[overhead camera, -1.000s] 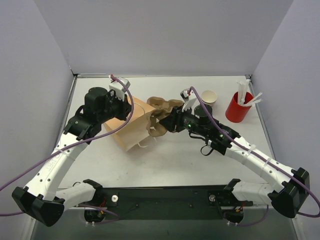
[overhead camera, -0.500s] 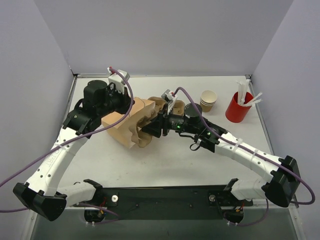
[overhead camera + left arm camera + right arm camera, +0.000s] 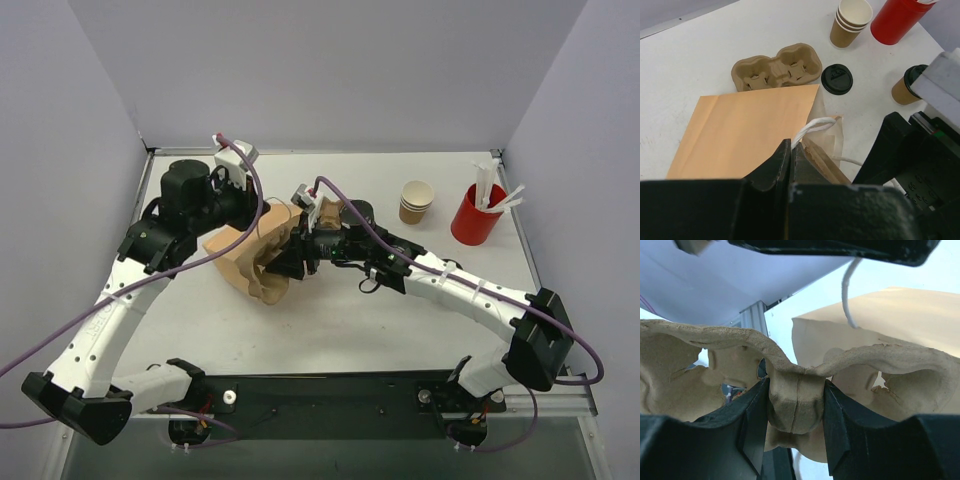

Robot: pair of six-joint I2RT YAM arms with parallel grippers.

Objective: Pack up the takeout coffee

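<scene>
Well, the paper cup tops a short stack at about one o'clock on the counter, with a red cup near it at its three o'clock. Off toward its nine o'clock, the right pincer clamps a cardboard carrier by its middle rib at the mouth of the bag. The left pincer is pinched tight on the bag's white handle.

A brown paper bag lies left of centre on the white table, with a second pulp carrier at its mouth, a moulded-pulp two-cup carrier and a flat round black lid to its right, and a red cup of white sticks at the far right.
</scene>
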